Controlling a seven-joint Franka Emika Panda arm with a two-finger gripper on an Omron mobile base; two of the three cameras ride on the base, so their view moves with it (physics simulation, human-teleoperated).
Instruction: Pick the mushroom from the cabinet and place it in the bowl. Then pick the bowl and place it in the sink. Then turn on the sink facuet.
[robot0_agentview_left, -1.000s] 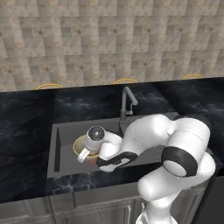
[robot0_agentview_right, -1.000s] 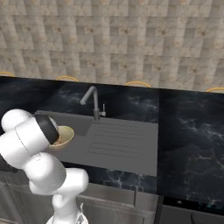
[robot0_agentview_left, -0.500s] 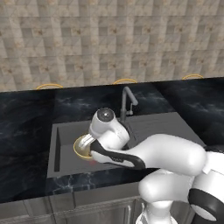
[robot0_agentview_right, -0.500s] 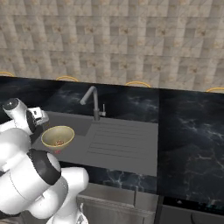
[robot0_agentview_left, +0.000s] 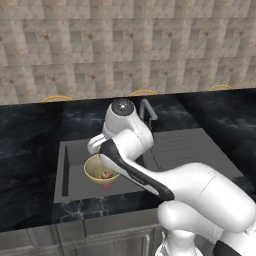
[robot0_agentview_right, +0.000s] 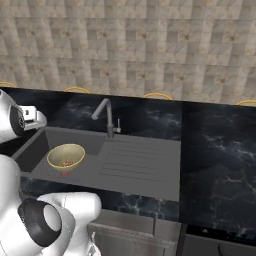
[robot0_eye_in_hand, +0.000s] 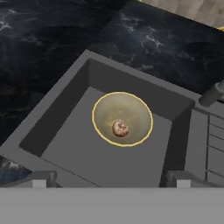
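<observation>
Above the sink basin, my gripper (robot0_eye_in_hand: 109, 183) hangs with its jaws spread wide and nothing between them; only the two grey tips show at the bottom of the hand view, and they touch no object.

Directly below sits the bowl (robot0_eye_in_hand: 122, 118), upright on the floor of the sink (robot0_eye_in_hand: 65, 148), roughly central in the basin and apart from all four walls. The mushroom (robot0_eye_in_hand: 120, 128) rests at the bottom of the bowl. Both base views confirm this: the bowl (robot0_agentview_left: 101, 168) lies in the basin, at the end away from the ribbed drainboard (robot0_agentview_right: 142, 162), with the mushroom (robot0_agentview_right: 66, 163) visible inside.

Remaining item: the faucet (robot0_agentview_right: 104, 116), which stands at the back edge of the sink where basin meets drainboard. Its small lever (robot0_agentview_right: 118, 125) is just beside the spout base. My judgement: the lever is rigid, smooth and thin, so it will take a push or a light pinch and needs little force; a contact near its free end should give the best leverage, and a glossy surface may let a finger slip off. The bowl looks hard and slick, and needs no further handling. The dark countertop (robot0_agentview_right: 220, 150) surrounding the sink plays no part.

Change noted: a second ago my hand was down in the basin at the bowl; half a second ago it was lifting clear; now it has risen well above the rim and the bowl has stayed where it was set. Jaws have opened to release the bowl.
</observation>
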